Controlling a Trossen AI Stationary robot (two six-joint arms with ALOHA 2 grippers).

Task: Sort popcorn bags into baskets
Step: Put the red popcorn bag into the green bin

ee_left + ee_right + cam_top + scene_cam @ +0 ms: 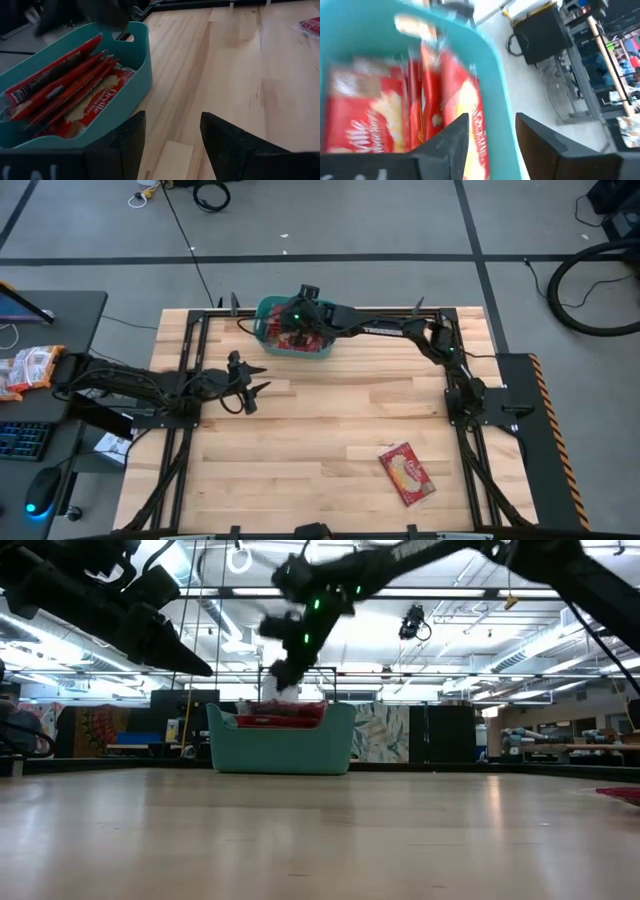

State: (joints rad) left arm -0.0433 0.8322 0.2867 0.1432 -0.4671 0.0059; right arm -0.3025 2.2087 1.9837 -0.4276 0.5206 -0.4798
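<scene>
Over the rounded teal basket (268,308) my right claw (490,131) hung apart above glossy red popcorn bags (75,95) (one stray bag (407,473) lay flat on the wooden desk (320,420), seen from above).

We see red popcorn bags (75,95) with cream-yellow centres, a teal basket (268,310), a pale striped wood tabletop (320,430), and dark arms.

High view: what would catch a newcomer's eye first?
The teal basket at the table's far edge, packed with red popcorn bags, with the right gripper open above it. One popcorn bag lies alone near the front right; the left gripper waits open at mid-left.
</scene>
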